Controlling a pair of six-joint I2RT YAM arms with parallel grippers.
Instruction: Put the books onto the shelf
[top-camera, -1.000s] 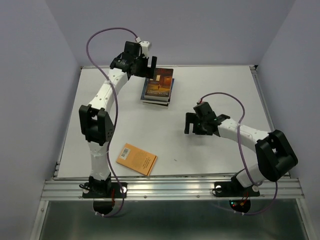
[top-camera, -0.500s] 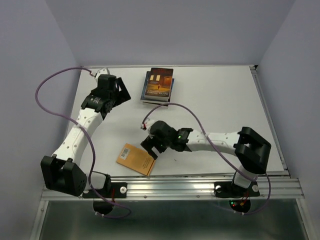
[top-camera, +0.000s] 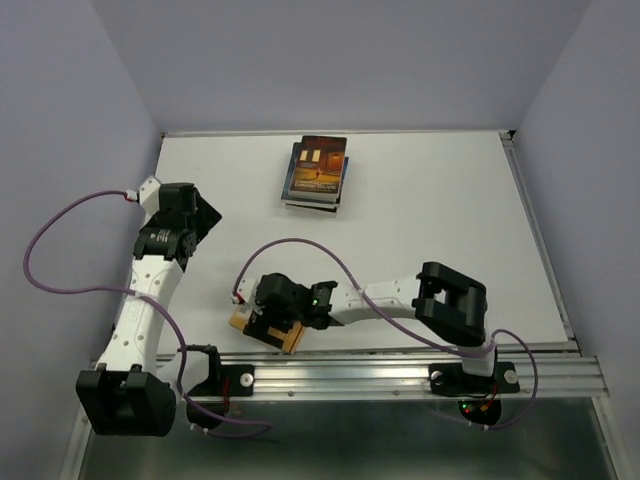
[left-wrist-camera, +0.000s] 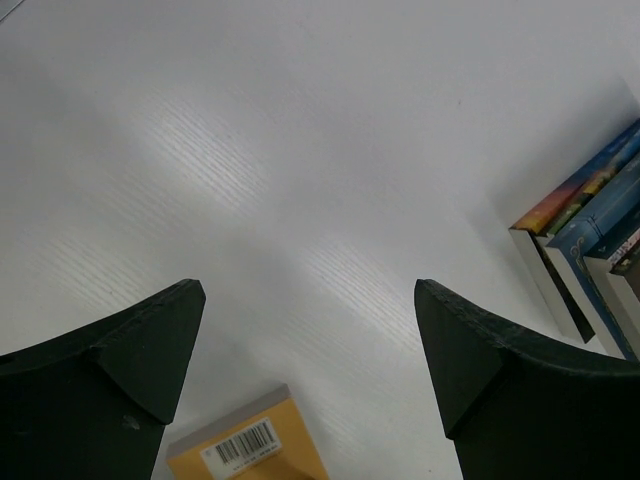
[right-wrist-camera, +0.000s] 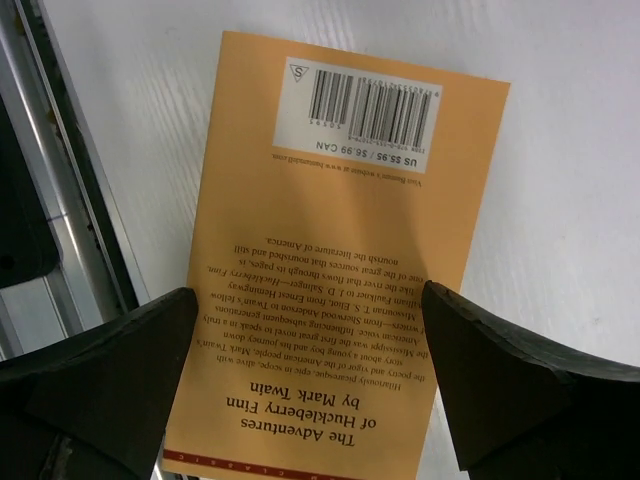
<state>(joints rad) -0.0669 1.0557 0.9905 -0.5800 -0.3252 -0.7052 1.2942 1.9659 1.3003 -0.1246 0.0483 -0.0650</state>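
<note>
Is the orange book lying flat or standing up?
The orange book is lying flat, back cover up: its barcode faces the right wrist camera looking down on it.

It looked like a robotics lab test cell: a white tabletop (top-camera: 430, 200) boxed in by plain lilac walls (top-camera: 340, 60), with the left arm (top-camera: 142, 300) and right arm (top-camera: 385, 298) bolted to an aluminium rail (top-camera: 380, 372).
</note>
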